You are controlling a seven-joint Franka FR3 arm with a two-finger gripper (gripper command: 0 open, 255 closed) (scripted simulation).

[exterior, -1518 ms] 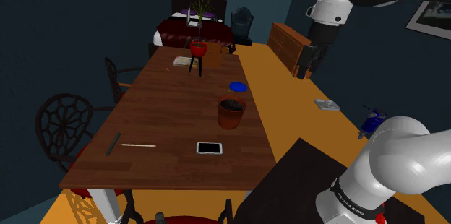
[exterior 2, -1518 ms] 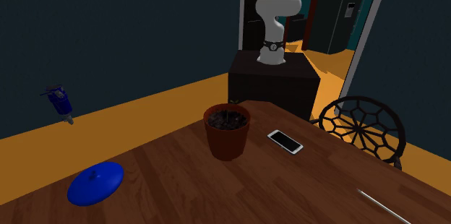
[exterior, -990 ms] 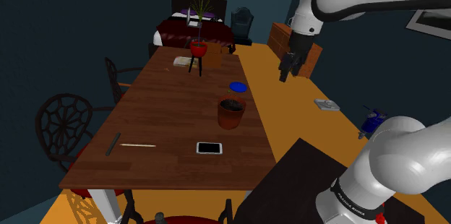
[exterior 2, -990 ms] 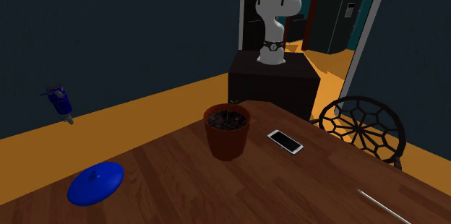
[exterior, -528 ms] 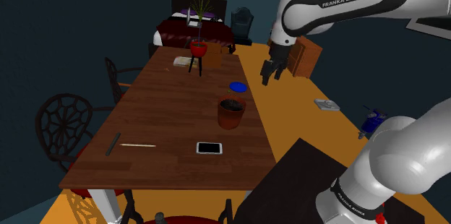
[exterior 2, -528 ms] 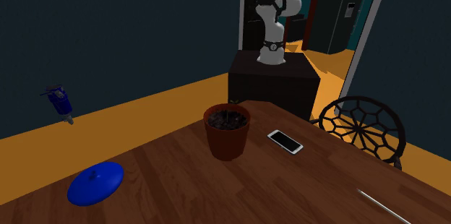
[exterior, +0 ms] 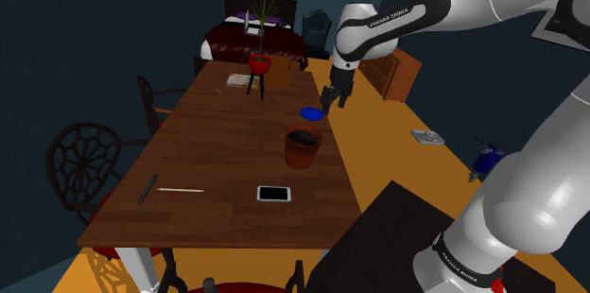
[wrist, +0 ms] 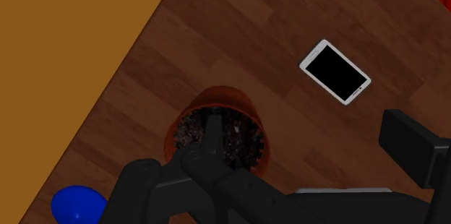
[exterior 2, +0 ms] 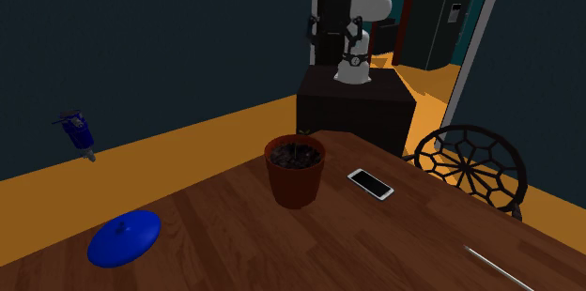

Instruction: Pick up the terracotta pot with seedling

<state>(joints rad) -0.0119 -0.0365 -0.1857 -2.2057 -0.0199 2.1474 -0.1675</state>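
Dark, plank-grained wooden table over an orange floor. Along its floor-side long edge, left to right in the second exterior view, I read a glossy blue domed round dish, the tapered terracotta pot near that edge's middle, then a flat white-rimmed black-screened phone. My wrist camera looks down into the pot's speckled dark soil. The shoulder view gives the black gripper in the air near that edge, fingers spread, holding nothing.
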